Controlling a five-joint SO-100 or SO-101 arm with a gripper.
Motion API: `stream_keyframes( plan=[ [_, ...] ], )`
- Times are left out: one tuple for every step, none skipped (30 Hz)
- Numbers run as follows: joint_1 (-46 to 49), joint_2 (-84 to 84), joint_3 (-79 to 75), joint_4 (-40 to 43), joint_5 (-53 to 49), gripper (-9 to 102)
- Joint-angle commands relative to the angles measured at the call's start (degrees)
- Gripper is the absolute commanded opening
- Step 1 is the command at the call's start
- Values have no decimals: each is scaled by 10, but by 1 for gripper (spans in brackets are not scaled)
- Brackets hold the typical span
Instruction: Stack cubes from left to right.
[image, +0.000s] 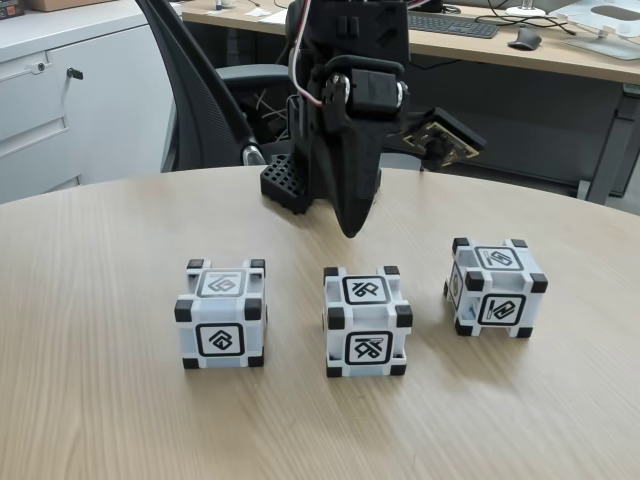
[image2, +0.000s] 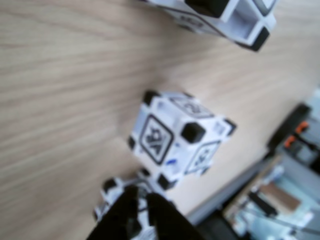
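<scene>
Black plastic, the claw (image: 350, 228) hangs above the table behind the middle cube (image: 366, 320), its jaws drawn to a point, nearly closed, holding nothing. The left cube (image: 222, 314) and right cube (image: 495, 287) flank it, apart, in a row. Each face bears a black-framed geometric symbol, no readable lettering. Pale wood-grain round table (image: 90, 400); behind, a black perforated block (image: 283, 183), office chair (image: 215, 95), desk with keyboard (image: 450, 24).

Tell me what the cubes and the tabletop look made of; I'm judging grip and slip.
The cubes, e.g. the middle cube, look like moulded hard plastic: pale smooth faces with a slight sheen, black corner blocks. The tabletop looks like wood-grain laminate or veneer, matte with straight printed-looking grain; which one cannot be told.
</scene>
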Motion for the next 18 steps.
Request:
stream_keyframes(
  plan=[
    [6,3,-2,-2,1,0],
    [6,3,-2,-2,0,0],
    [6,3,-2,-2,0,0],
    [6,3,-2,-2,0,0],
    [6,3,-2,-2,0,0],
    [6,3,-2,-2,0,0],
    [6,3,-2,-2,0,0],
    [6,3,-2,-2,0,0],
    [6,3,-2,-2,0,0],
    [6,3,-2,-2,0,0],
    [6,3,-2,-2,0,0],
    [6,3,-2,-2,0,0],
    [6,3,-2,-2,0,0],
    [6,3,-2,-2,-1,0],
    [6,3,-2,-2,-2,0],
    [6,3,-2,-2,-2,0],
    [6,3,-2,-2,-4,0],
    [3,3,-2,-4,-10,0]
  ],
)
